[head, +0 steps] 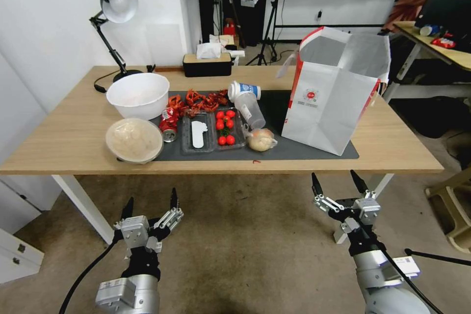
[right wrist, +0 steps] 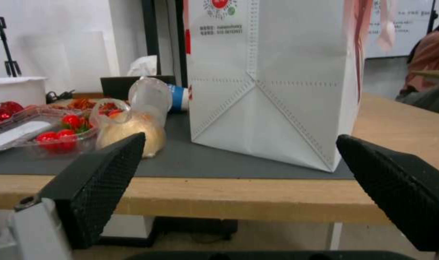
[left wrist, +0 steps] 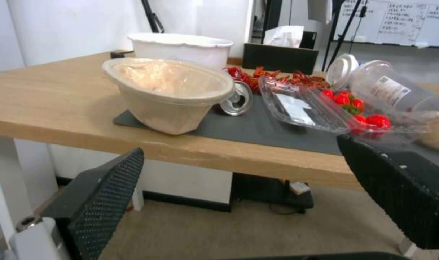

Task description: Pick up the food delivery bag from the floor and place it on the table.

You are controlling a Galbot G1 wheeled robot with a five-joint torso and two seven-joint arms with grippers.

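Observation:
The food delivery bag (head: 333,93), white paper with red trim, foil lining and a round red logo, stands upright with its mouth open on the right part of the dark mat on the table (head: 73,132). In the right wrist view the food delivery bag (right wrist: 277,83) rises just beyond the table edge (right wrist: 229,198). My right gripper (head: 338,184) hangs open and empty below the table's front edge, in front of the bag. Over the carpet floor (head: 245,245), my left gripper (head: 149,206) is also open and empty, lower left of the table.
A white bowl stands on the bare table left of the mat. On the mat lie a covered paper bowl (head: 133,140), a crushed can (head: 169,124), crayfish shells, a clear tray of tomatoes (head: 225,127), a tipped plastic cup (head: 249,108) and a bagged bun (head: 260,140). A lamp and tissue box stand behind. A second desk is far right.

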